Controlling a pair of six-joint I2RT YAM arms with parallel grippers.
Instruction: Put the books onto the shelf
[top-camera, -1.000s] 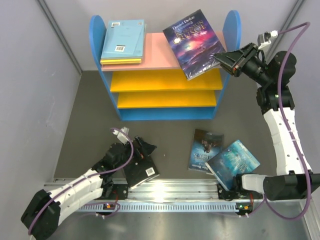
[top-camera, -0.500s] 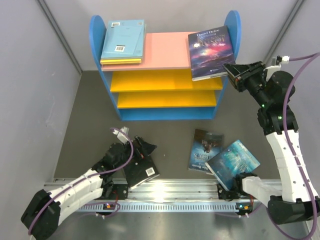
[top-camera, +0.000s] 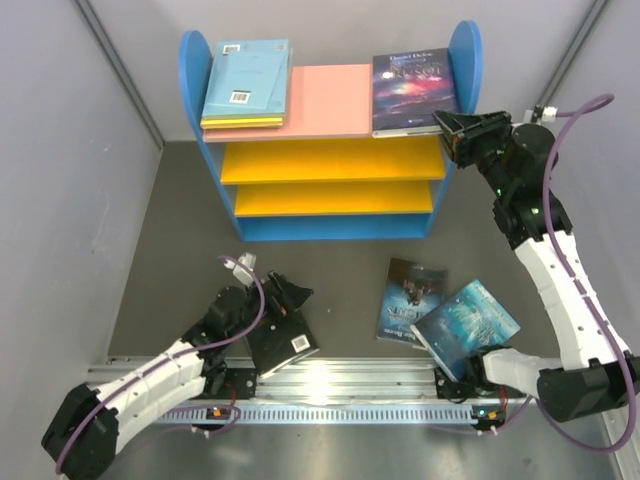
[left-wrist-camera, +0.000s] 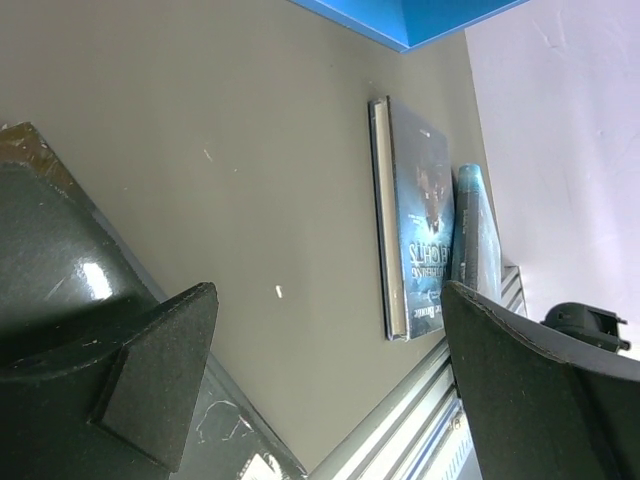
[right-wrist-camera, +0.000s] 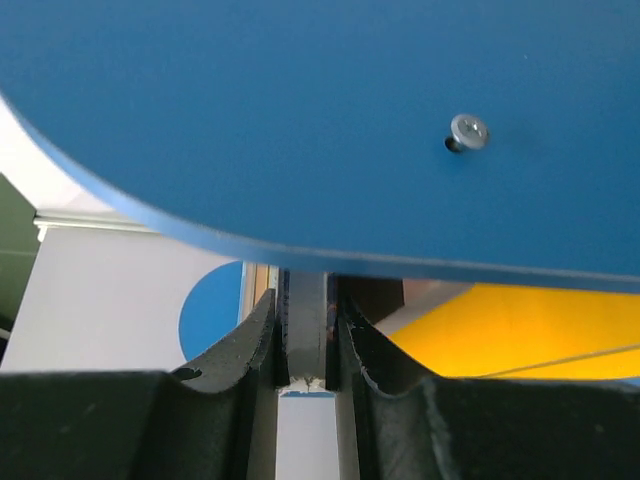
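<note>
The shelf (top-camera: 330, 100) stands at the back, with blue side panels and a pink top board. A light blue book (top-camera: 247, 75) lies on a yellow one at the top board's left end. A dark purple-blue book (top-camera: 412, 88) lies on the right end, and my right gripper (top-camera: 447, 128) is shut on its near corner. In the right wrist view the book's edge (right-wrist-camera: 307, 335) sits between the fingers, under the blue side panel (right-wrist-camera: 300, 100). My left gripper (top-camera: 283, 315) hangs open over a black book (top-camera: 297, 345) by the front rail; nothing is between its pads (left-wrist-camera: 160, 370).
Two more books lie on the dark floor at front right: a dark one (top-camera: 412, 298) and a teal one (top-camera: 467, 325) overlapping its right side; both show in the left wrist view (left-wrist-camera: 420, 240). Grey walls close in both sides. The metal rail (top-camera: 340, 385) runs along the front.
My right gripper has carried the dark purple-blue book from a tilted pose above the shelf down onto the right end of the pink top board. The left arm has not moved.
</note>
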